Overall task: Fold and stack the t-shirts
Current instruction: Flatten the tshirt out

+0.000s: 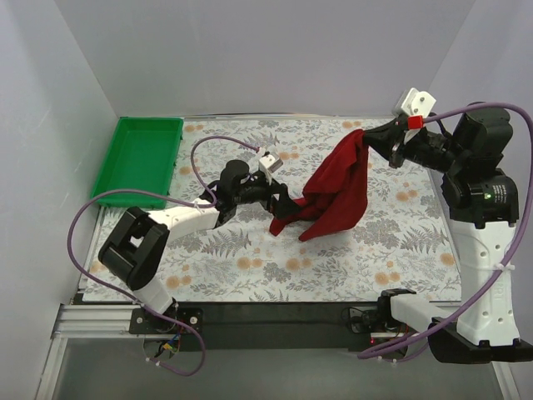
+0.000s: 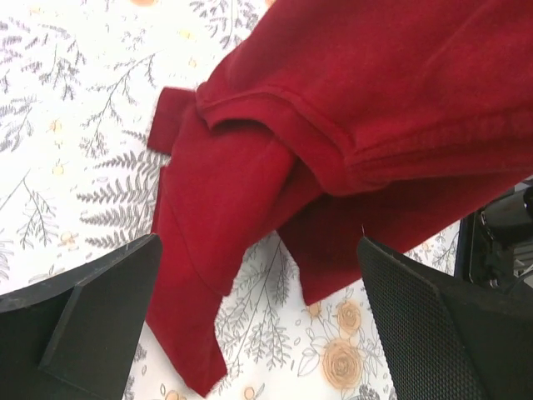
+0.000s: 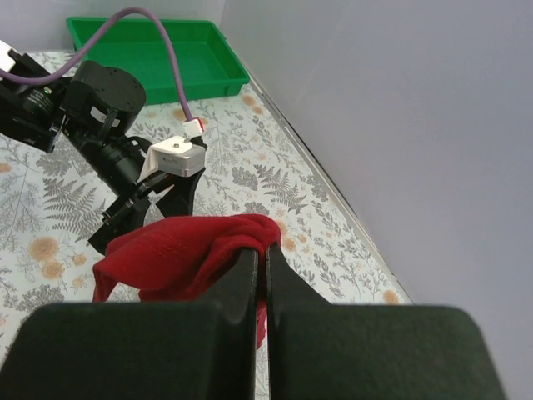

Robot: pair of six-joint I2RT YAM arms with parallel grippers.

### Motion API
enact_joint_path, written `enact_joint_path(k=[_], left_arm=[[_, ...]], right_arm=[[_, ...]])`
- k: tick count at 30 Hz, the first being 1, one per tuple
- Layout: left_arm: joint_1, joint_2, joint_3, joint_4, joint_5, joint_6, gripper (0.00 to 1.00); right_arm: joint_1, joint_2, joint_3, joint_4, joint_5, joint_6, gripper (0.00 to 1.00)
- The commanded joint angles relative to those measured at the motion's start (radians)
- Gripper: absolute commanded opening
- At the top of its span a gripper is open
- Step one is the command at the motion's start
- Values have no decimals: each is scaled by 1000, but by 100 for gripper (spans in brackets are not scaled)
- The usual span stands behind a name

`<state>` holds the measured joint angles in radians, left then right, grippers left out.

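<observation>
The dark red t-shirt (image 1: 337, 187) hangs bunched above the flowered table. My right gripper (image 1: 369, 138) is shut on its upper end and holds it up; in the right wrist view the cloth (image 3: 179, 254) is pinched between the closed fingers (image 3: 265, 254). The shirt's lower end droops to the table next to my left gripper (image 1: 281, 210). In the left wrist view the left gripper (image 2: 258, 329) is open, with loose folds and a hem of the shirt (image 2: 333, 125) just ahead of it and one flap hanging between its fingers. No neck label shows.
A green tray (image 1: 137, 158) stands at the back left corner, also seen in the right wrist view (image 3: 158, 50). The table cover (image 1: 250, 267) is a fern and flower print. Grey walls close the back and sides. The left arm (image 3: 92, 108) reaches across the middle.
</observation>
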<state>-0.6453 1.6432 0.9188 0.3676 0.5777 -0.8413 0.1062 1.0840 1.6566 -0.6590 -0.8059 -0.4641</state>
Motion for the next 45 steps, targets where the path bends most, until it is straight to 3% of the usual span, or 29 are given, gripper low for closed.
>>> enact_joint_path(k=[1,7,11,15,16,18,19,22,23,24,27,29,32,38,45], left_arm=[[-5,7,29,105,26,2,98],[-43,4,-17,267,174,-44,98],[-56,-22,-55,359,186,-70,97],[-70,-5,-5,314,154,-68,86],[-76,16,38,295,148,-65,75],[-82,39,80,234,120,-55,65],[-86,47,113,216,105,-48,52],[-88,66,161,137,36,-22,30],[-88,57,185,90,7,-18,9],[-88,49,193,70,-1,-2,0],[-86,-37,215,-31,-90,76,0],[-86,-100,218,-112,-224,166,0],[-86,-250,213,-176,-353,273,0],[-85,-411,317,-323,-415,381,0],[-86,-490,448,-398,-368,410,0]], right_arm=[[-23,-13,72,35,-52,39,1],[-45,-6,85,42,-47,51,1],[-46,-7,66,45,-47,54,1],[-49,-6,58,52,-55,62,1],[-53,-7,57,53,-55,65,1],[-56,-7,51,56,-55,68,1],[-57,-9,49,56,-55,68,1],[-60,-18,35,58,-39,68,1],[-60,-24,32,58,-24,65,1],[-62,-26,25,58,-13,62,1],[-62,-36,16,64,101,62,1],[-62,-41,8,90,277,82,1],[-62,-41,5,119,407,99,1],[-63,-21,40,159,537,145,1],[-63,1,150,183,606,139,1]])
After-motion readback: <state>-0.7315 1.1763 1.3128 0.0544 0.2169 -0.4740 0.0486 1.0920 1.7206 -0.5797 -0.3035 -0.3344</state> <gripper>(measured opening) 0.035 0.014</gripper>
